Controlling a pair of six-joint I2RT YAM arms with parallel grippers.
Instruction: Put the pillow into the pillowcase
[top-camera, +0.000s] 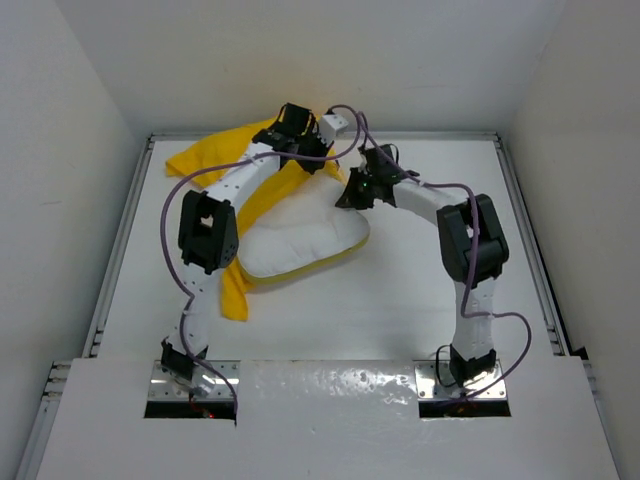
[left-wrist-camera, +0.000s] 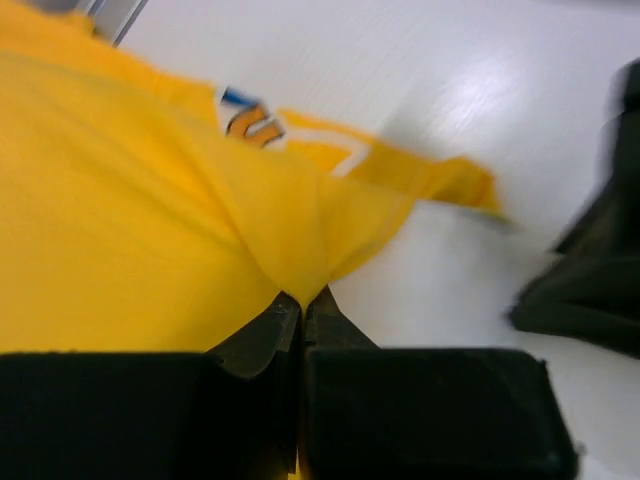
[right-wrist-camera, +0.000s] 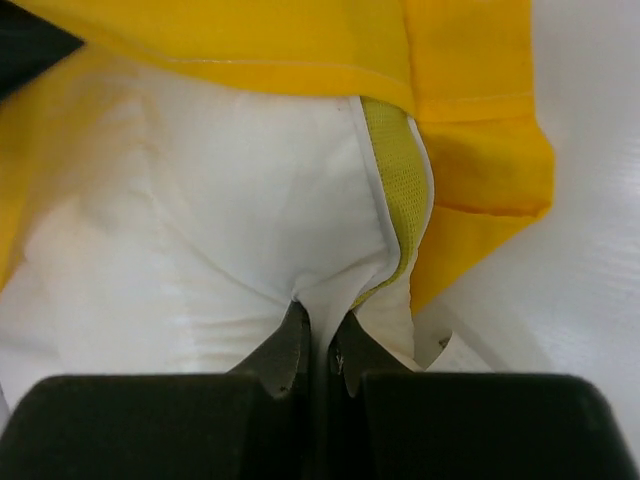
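Black jaws fill the bottom of both wrist views, and in each they are pressed together on cloth. Our left gripper (left-wrist-camera: 300, 300) pinches a fold of the yellow pillowcase (left-wrist-camera: 120, 220), the fabric drawn into creases that converge on the tips. Our right gripper (right-wrist-camera: 320, 325) pinches the white pillow (right-wrist-camera: 200, 220) at one end, just beside its yellow mesh edge band (right-wrist-camera: 395, 190). We judge the split to be deliberate: one arm holds the case by its cloth so the mouth can be lifted, and the other holds the pillow's end to feed it in. That gripped end lies under a yellow overhang, so it looks to be at or just inside the opening, though we cannot tell how deep. The overhead view gives what the wrist views cannot. There the pillow lies near the middle of the table (top-camera: 400, 300) with most of its white body bare. The pillowcase is bunched toward the far left, with a strip trailing down the pillow's left side, so we judge the bulk of the pillow to be outside. Only the left wrist view shows a scrap of blue and orange print (left-wrist-camera: 250, 118) on the case, and a dark blur (left-wrist-camera: 590, 260) at its right edge that we cannot identify. The right wrist view and the overhead view both show the mesh band.
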